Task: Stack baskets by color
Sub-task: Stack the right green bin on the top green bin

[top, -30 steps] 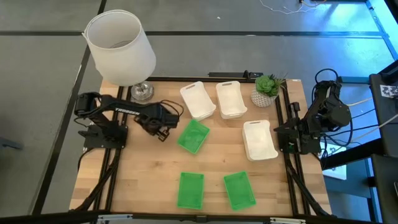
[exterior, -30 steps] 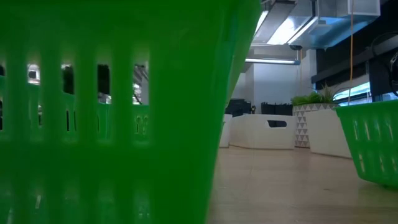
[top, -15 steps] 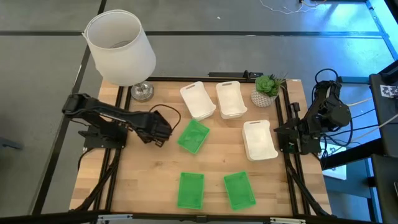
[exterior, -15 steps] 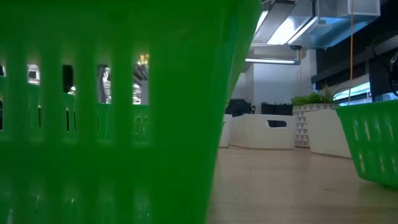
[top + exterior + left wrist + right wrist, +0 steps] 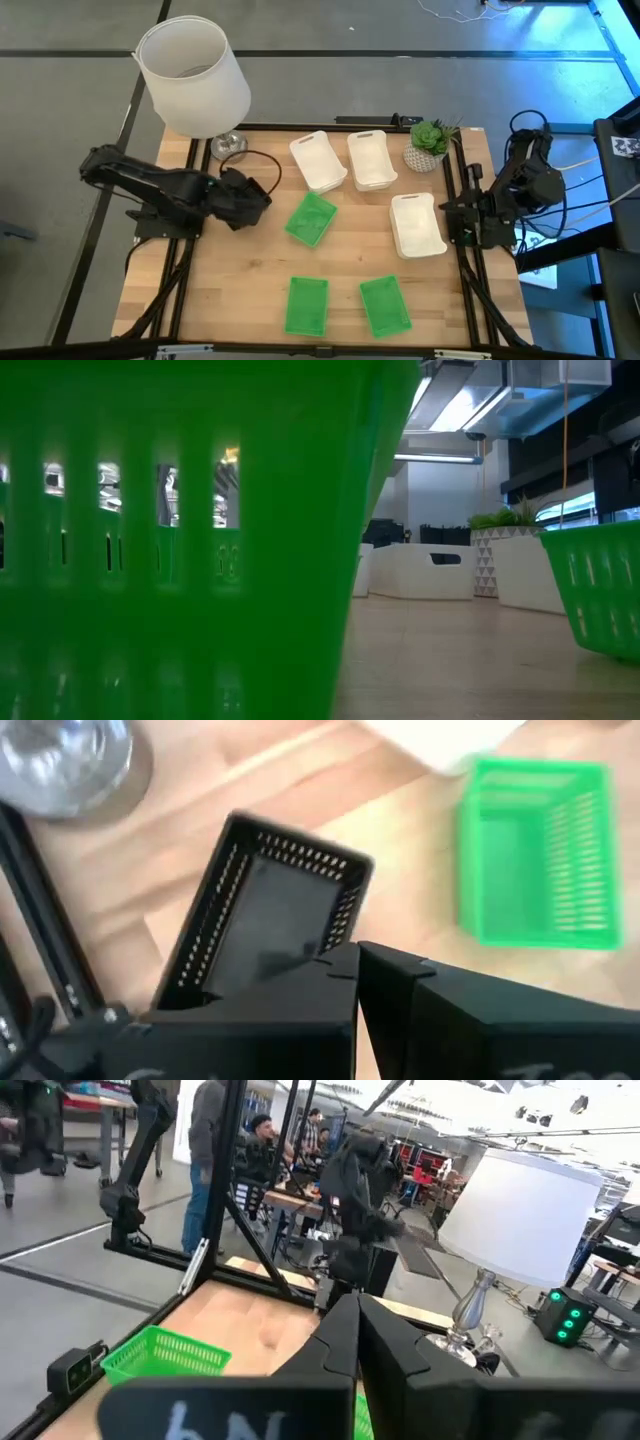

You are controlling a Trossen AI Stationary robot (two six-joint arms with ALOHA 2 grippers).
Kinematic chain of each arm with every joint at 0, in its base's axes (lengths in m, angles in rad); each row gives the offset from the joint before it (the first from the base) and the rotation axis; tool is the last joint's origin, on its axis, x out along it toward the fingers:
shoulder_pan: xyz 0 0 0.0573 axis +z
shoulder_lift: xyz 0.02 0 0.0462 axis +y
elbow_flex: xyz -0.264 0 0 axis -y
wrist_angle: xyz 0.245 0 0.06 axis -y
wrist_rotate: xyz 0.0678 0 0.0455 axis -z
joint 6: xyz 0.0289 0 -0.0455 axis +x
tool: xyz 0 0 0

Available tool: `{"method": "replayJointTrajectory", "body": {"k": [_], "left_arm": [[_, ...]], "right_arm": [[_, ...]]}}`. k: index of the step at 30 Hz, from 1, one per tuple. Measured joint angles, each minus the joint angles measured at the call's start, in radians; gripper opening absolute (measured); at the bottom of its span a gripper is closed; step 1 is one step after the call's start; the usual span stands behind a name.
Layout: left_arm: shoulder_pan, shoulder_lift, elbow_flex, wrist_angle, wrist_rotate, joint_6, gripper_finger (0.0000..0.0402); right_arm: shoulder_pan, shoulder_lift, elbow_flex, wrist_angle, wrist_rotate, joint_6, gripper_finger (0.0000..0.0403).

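Observation:
My left gripper [image 5: 260, 196] hangs over the table's left part, shut and empty above a black basket [image 5: 265, 910] that shows in the left wrist view. Three green baskets rest on their bases: one at mid-table [image 5: 311, 218] and two by the near edge [image 5: 306, 305] [image 5: 384, 305]. Three white baskets stand farther back [image 5: 318, 160] [image 5: 371, 158] and toward the right [image 5: 417, 224]. My right gripper [image 5: 358, 1320] waits shut at the table's right edge [image 5: 452, 208], pointing level across the table. My left gripper holds nothing between its two fingers. The fingers slant down at the black basket from the table's left side. The basket rests flat on the wood, its open side toward the wrist camera.
A big white lampshade [image 5: 192, 75] stands on a silvery foot [image 5: 228, 148] at the far left corner. A small potted plant [image 5: 430, 143] sits at the far right. In the low view a green basket wall [image 5: 180, 540] fills the left half. People stand in the room beyond [image 5: 215, 1140].
My left gripper has risen empty and drawn a little toward the table's left edge, turning as it went. The arm's elbow has swung out to the left. The black basket has stayed on the table. The right arm has kept still.

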Motion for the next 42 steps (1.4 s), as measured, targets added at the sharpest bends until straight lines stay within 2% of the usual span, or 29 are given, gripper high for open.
{"method": "replayJointTrajectory", "body": {"k": [4,8,15,19,23,26,29,33,39,42], "left_arm": [[-0.054,-0.033,0.034,0.015,-0.065,0.107,0.0000],[-0.105,-0.071,0.048,0.042,-0.102,0.202,0.0000],[-0.198,-0.139,0.048,0.126,-0.138,0.350,0.0000],[-0.240,-0.176,0.048,0.141,-0.167,0.399,0.0000],[-0.260,-0.206,0.048,0.138,-0.175,0.444,0.0000],[-0.272,-0.218,0.048,0.127,-0.175,0.472,0.0000],[-0.282,-0.228,0.047,0.123,-0.176,0.497,0.0000],[-0.294,-0.240,0.047,0.124,-0.176,0.524,0.0000],[-0.315,-0.244,0.047,0.124,-0.175,0.525,0.0000],[-0.327,-0.243,0.047,0.124,-0.178,0.525,0.0000]], "right_arm": [[-0.020,0.095,0.099,-0.045,0.000,-0.020,0.0007],[-0.058,0.231,0.248,-0.170,0.031,-0.007,0.0007],[-0.197,0.497,0.512,-0.395,0.011,0.173,0.0007],[-0.294,0.624,0.636,-0.572,-0.143,0.424,0.0007],[-0.377,0.724,0.722,-0.702,-0.382,0.640,0.0007],[-0.406,0.770,0.740,-0.692,-0.552,0.711,0.0007],[-0.411,0.805,0.741,-0.646,-0.673,0.715,0.0007],[-0.411,0.863,0.741,-0.560,-0.754,0.716,0.0007],[-0.411,0.953,0.741,-0.430,-0.774,0.735,0.0007],[-0.411,0.990,0.741,-0.420,-0.773,0.739,0.0007]]}}
